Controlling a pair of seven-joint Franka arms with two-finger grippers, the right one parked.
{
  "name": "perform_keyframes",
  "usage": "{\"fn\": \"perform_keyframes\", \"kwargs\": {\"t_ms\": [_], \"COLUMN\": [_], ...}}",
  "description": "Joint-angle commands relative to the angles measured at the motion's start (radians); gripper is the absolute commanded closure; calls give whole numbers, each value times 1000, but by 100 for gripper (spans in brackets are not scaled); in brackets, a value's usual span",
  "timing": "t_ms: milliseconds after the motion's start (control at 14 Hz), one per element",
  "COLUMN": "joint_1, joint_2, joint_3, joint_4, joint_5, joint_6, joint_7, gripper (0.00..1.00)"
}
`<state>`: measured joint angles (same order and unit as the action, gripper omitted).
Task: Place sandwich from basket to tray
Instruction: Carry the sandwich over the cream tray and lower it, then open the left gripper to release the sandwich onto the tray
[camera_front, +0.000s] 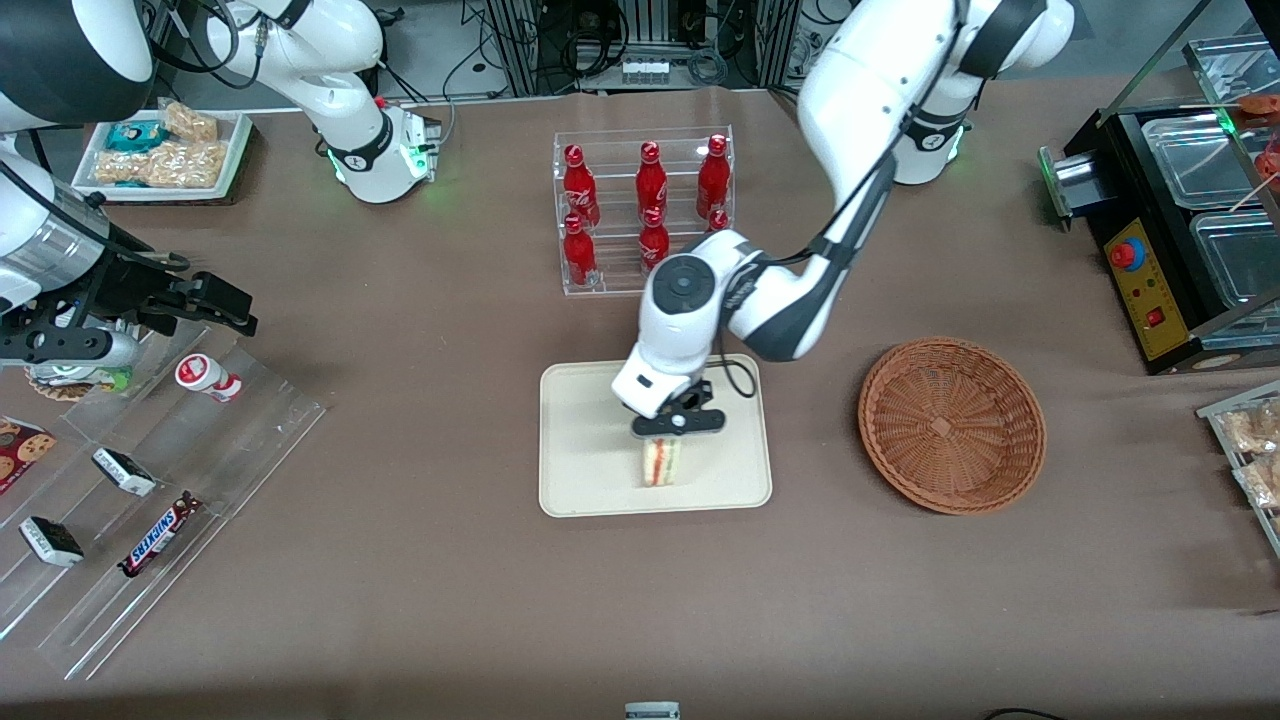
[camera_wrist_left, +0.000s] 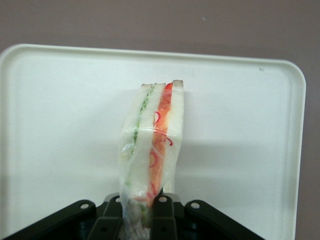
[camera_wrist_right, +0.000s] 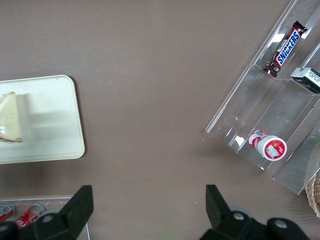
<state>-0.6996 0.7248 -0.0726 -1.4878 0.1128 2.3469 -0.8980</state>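
Sandwich (camera_front: 661, 462) over tray (camera_front: 580, 480), pinched between gripper (camera_front: 677, 424) fingers; basket (camera_front: 951, 424) holds nothing.

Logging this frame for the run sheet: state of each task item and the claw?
sandwich: wrapped, upright on its edge over the tray, gripped by the claw.
claw: above the tray, shut on the sandwich.
tray: flat on the table, nothing else on it.
basket: empty, beside the tray.

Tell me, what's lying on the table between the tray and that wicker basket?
Nothing: in the front view only bare brown tabletop separates the tray from the basket. The gripper holds the sandwich over the tray.
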Motion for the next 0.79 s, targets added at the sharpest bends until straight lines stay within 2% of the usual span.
{"fn": "perform_keyframes", "kwargs": {"t_ms": [0, 71, 143, 214, 357, 571, 714], "joint_1": [-29, -38, -46, -46, -41, -15, 67], "joint_2": [50, 59, 61, 55, 16, -112, -212], "joint_3": [19, 19, 17, 17, 17, 19, 7], "joint_4": [37, 37, 34, 32, 31, 32, 26], "joint_5": [62, 98, 125, 136, 133, 126, 111], "joint_6": [25, 26, 26, 23, -9, -151, -257], "joint_7": [-59, -100, -145, -185, -199, -185, -113], "gripper": [96, 91, 63, 1, 0, 0, 0]}}
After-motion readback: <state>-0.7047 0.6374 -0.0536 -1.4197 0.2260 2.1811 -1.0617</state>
